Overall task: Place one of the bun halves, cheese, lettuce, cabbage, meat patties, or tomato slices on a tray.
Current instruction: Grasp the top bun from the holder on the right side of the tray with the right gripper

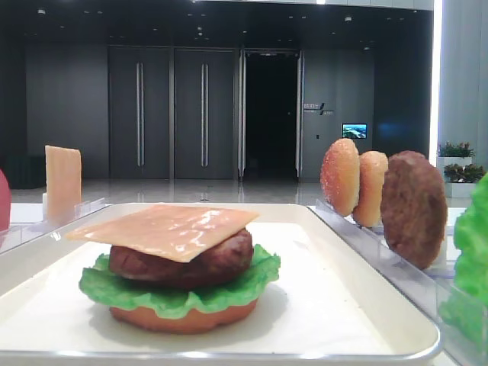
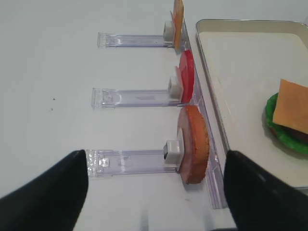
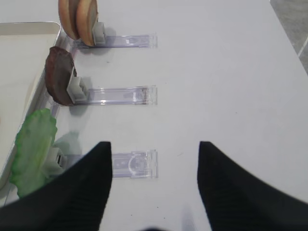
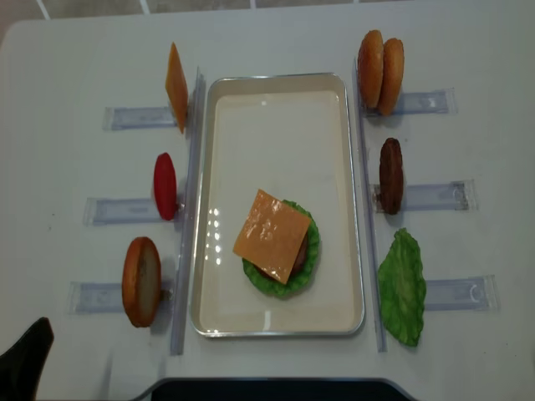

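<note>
Stack (image 1: 179, 271) mid-tray (image 4: 213, 313): bun base, lettuce, patty, cheese done. Top bun (image 4: 370, 68) right of tray, unplaced. Left gripper (image 2: 154, 192) wide, empty; right gripper (image 3: 154, 185) parted, empty.

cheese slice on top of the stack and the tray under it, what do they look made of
The cheese slice looks like moulded plastic or rubber: glossy orange-tan, stiff, its corners jutting flat past the patty rather than drooping. The tray looks like enamelled or painted metal, possibly hard plastic: smooth white floor with light reflections and a thin shiny rolled rim.
</note>
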